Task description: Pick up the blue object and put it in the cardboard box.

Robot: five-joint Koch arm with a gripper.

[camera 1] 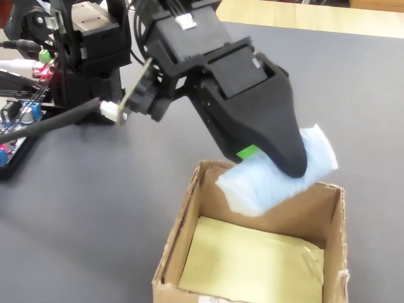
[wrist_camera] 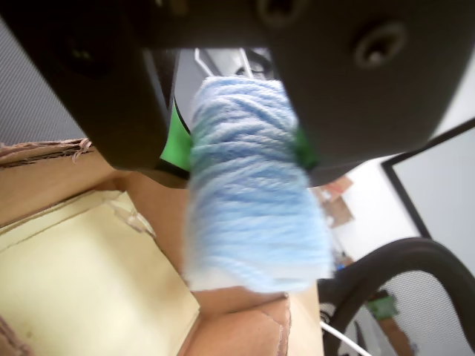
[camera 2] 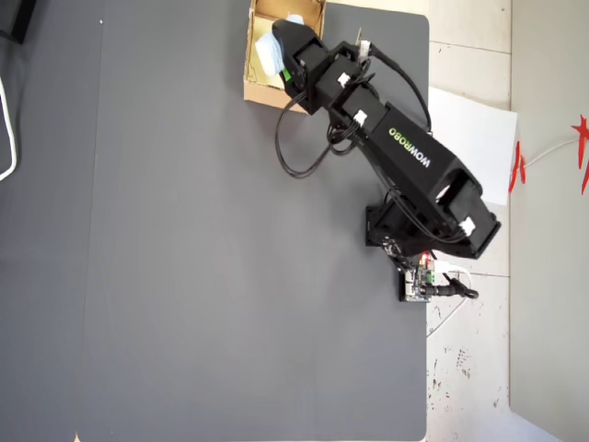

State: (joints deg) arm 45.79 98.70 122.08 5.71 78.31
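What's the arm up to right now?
The gripper is shut on the blue object, a pale yarn-like roll, and holds it in the air over the cardboard box. The roll is not yet inside; the box's yellowish floor is bare in the fixed view. Nothing else sits on the dark table.

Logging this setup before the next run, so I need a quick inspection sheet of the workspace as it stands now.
Surface: dark grey mat, bare apart from the rig.
Job's things: blue object held over the cardboard box's rim; the box's pale floor is empty.
Clutter: nothing seen on the mat.
Gripper: gripper shut on the blue object.
Cables: black cable loops beside the arm; controller board at the base.
Surroundings: pale floor, white sheet beside the mat.
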